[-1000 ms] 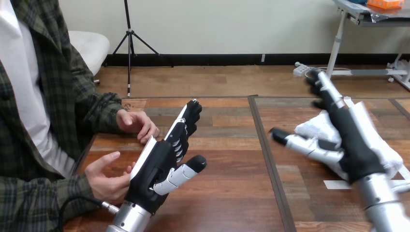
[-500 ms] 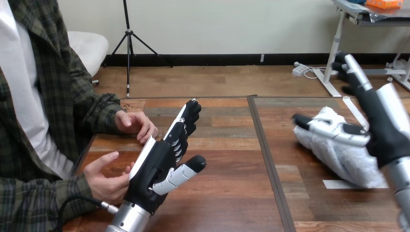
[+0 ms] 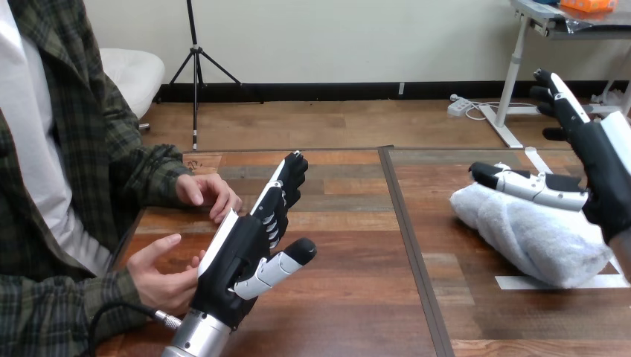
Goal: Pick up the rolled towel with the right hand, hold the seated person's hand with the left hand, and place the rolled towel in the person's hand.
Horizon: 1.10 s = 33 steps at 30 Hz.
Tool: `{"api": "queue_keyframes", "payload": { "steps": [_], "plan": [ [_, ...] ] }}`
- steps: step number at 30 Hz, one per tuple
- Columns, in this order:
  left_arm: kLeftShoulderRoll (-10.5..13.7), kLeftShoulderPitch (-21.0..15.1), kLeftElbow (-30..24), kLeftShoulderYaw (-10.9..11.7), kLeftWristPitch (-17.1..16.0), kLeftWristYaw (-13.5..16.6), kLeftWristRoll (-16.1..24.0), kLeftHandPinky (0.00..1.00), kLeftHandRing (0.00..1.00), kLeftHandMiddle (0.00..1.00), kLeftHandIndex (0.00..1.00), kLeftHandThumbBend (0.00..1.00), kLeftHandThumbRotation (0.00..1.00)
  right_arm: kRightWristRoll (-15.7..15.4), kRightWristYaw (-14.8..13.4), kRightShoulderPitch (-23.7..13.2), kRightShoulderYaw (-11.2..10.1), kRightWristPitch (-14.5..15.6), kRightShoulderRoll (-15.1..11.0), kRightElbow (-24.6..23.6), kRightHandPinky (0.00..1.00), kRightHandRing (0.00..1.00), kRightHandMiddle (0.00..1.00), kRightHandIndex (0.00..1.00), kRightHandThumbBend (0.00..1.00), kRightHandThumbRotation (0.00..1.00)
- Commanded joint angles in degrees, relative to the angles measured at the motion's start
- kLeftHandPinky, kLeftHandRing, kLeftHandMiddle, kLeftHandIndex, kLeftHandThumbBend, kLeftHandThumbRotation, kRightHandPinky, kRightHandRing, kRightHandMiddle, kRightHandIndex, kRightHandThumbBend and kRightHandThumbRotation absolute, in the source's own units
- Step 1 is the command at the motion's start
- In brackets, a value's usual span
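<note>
Lying unlifted at 3 o'clock on the brown wooden surface (image 3: 357, 297): white rolled terry towel (image 3: 536, 238), right hand (image 3: 604, 182) poised over it, fingers straight and spread, thumb across its far end, gripping nothing. Left hand (image 3: 249, 249) at 8 o'clock, fingers straight, just beside the person's nearer hand (image 3: 167, 271), curled round nothing. Judged status: pickup, hand-hold and hand-over all outstanding.
</note>
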Motion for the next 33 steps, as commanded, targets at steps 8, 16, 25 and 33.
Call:
{"api": "queue_keyframes", "payload": {
  "steps": [8,16,25,33],
  "plan": [
    [-0.68,-2.3,-0.92,-0.22,-1.5,0.05,-0.04,1.0,1.0,1.0,1.0,1.0,0.72,-1.54,3.3,-9.63,0.56,2.37,-6.44,6.45,0.87,0.94,0.95,0.99,1.0,0.54],
    [-0.72,-2.09,-0.98,-0.3,-2.06,0.02,0.05,1.0,1.0,1.0,1.0,1.0,0.73,-4.39,5.8,-14.65,2.84,5.88,-9.63,12.46,0.87,0.94,0.96,0.99,1.0,0.59],
    [-0.85,-1.69,-1.56,-0.42,-2.06,-0.43,-0.43,1.0,1.0,1.0,1.0,1.0,0.73,-6.01,8.28,-21.76,6.15,6.68,-11.35,23.7,0.85,0.94,0.96,0.99,1.0,0.59],
    [-0.91,-1.21,-2.66,-0.48,-2.04,-0.34,-0.36,1.0,1.0,1.0,1.0,1.0,0.72,-8.47,9.94,-28.69,9.92,6.83,-11.47,35.17,0.83,0.93,0.96,0.98,1.0,0.57]
  ]
}}
